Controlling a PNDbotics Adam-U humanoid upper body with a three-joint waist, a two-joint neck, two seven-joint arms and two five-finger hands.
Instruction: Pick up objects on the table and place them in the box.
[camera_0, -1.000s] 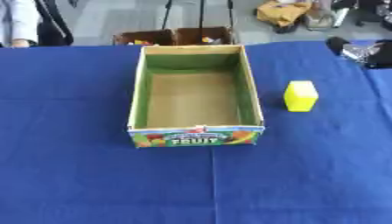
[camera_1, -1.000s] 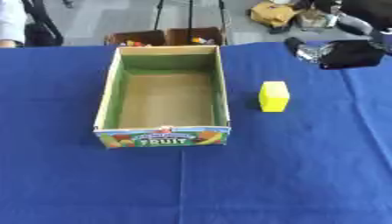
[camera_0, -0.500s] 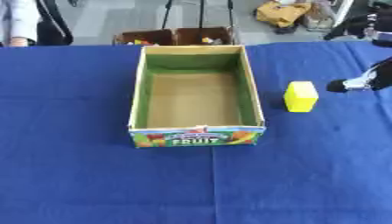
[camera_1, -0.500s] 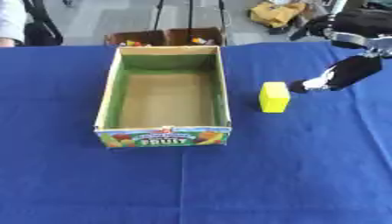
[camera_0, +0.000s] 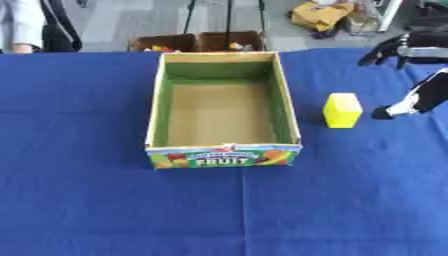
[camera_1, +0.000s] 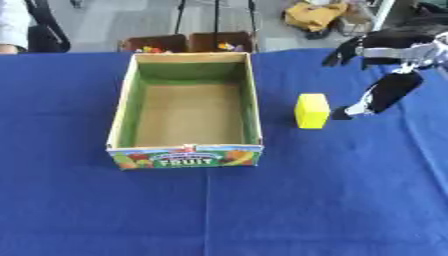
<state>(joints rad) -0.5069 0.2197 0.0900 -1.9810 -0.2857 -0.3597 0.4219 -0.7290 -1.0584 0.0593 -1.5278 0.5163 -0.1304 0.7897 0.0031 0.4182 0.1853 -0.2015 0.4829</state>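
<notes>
A small yellow block (camera_1: 312, 110) stands upright on the blue tablecloth (camera_1: 262, 210), just right of the open cardboard fruit box (camera_1: 185, 155). The right hand (camera_1: 382, 92) hangs beside the block's right face, fingers spread wide, holding nothing. Bare cloth stretches across the near side; cartons sit beyond the far edge.

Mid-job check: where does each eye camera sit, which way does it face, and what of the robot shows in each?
Left eye view: in the head, looking down at the blue table, box and yellow block; only the right hand's fingers show at the right edge.
Right eye view: same head, set slightly to the right, facing the same way; the right hand shows more fully, fingers reaching toward the block, not touching it.
Shared: the same table, empty box and block. The left hand shows in neither.
</notes>
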